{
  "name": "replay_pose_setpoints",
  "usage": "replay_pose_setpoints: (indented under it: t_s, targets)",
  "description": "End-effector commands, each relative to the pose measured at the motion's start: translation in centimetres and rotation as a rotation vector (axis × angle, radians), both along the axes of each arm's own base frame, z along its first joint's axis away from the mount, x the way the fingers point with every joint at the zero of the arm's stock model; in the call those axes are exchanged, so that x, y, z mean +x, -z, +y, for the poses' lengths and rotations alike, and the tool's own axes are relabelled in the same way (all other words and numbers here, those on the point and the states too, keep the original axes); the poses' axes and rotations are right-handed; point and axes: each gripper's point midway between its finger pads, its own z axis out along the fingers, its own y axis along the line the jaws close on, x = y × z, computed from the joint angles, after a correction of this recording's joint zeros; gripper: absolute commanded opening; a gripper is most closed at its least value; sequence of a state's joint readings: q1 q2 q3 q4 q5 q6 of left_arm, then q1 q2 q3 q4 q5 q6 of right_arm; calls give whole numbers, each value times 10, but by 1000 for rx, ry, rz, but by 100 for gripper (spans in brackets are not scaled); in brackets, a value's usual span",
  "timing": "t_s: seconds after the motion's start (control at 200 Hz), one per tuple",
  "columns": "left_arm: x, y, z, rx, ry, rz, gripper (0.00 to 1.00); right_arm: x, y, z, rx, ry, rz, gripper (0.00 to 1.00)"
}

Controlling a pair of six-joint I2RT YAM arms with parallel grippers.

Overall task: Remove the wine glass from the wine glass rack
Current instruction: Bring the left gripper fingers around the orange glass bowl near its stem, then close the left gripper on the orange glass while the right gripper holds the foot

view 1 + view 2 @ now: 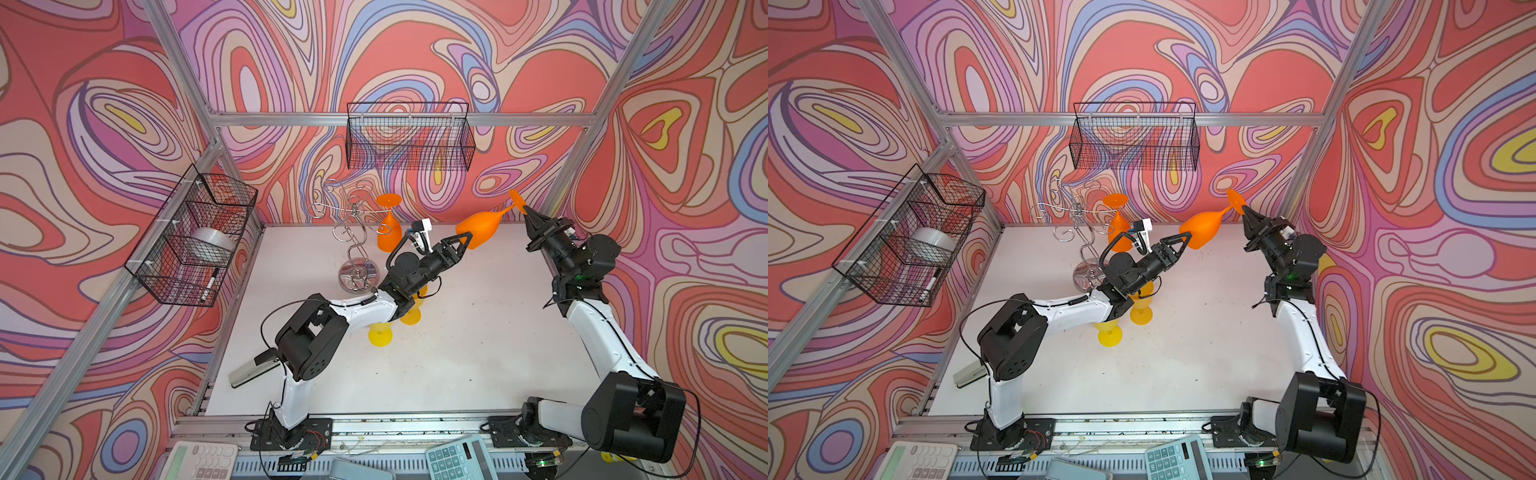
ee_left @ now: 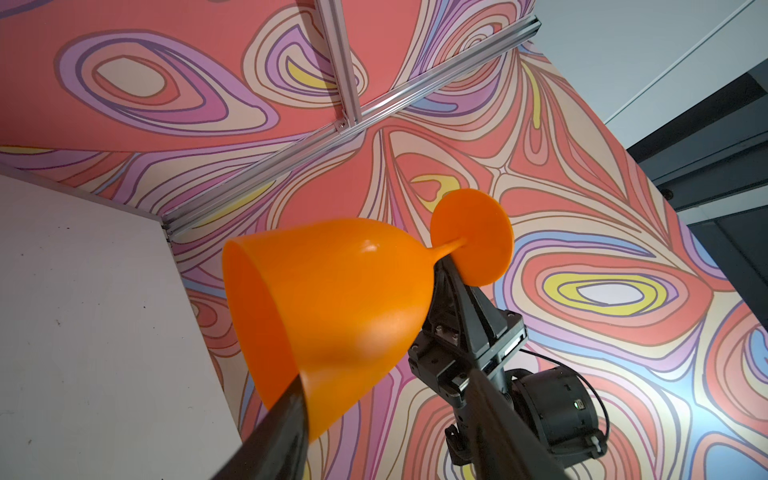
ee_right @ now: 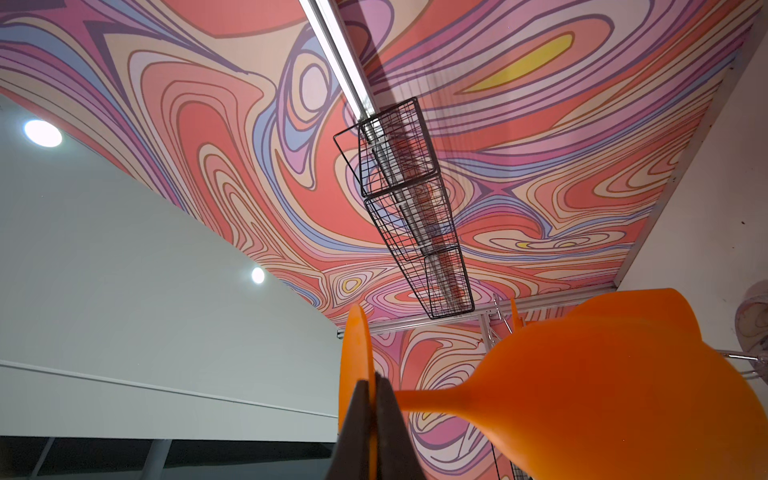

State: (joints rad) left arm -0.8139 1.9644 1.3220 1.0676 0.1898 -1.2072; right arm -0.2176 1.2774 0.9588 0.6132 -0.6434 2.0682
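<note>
While hovering above counter's (image 1: 457, 353) far edge, pinches foot of orange plastic wine glass (image 1: 478, 230) with closed right gripper (image 1: 524, 210); straddles its bowl with half-spread left gripper (image 1: 466, 239), hold unclear.

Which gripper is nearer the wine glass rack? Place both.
Left. In a top view the left gripper is right of the wine glass rack, at the bowl of the held orange glass; the right gripper is farther right, clamping its foot.

wine glass (image 1: 478, 230) aloft right of wine glass rack (image 1: 353, 245), another glass (image 1: 389, 237) (inverted) hanging on it
</note>
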Motion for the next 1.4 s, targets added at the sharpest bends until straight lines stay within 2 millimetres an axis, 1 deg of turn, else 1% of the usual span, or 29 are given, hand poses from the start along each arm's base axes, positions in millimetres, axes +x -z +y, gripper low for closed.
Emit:
replay_pose_setpoints:
  t_s: [0.0,0.11,0.275,0.551,0.881,1.017,1.232,1.397]
  targets:
    - [-5,-31,4,-101,22,-76,48,3,8,-4,269,-62,122,0]
    - [-5,-33,2,-115,28,-80,44,3,10,-4,288,-64,122,0]
    - [-3,-35,-1,-120,36,-84,43,4,15,-5,309,-65,127,0]
    - [-2,-39,-3,-122,38,-101,38,5,29,-8,346,-54,163,0]
    - [0,-45,-9,-144,51,-117,24,5,41,-15,417,-26,167,0]
    - [0,-49,-12,-152,63,-126,21,7,42,-17,437,-22,157,0]
    - [-3,-51,-16,-160,90,-147,25,7,48,-18,457,-23,165,0]
    - [-14,-65,-21,-177,157,-204,33,8,49,-19,474,-26,155,0]
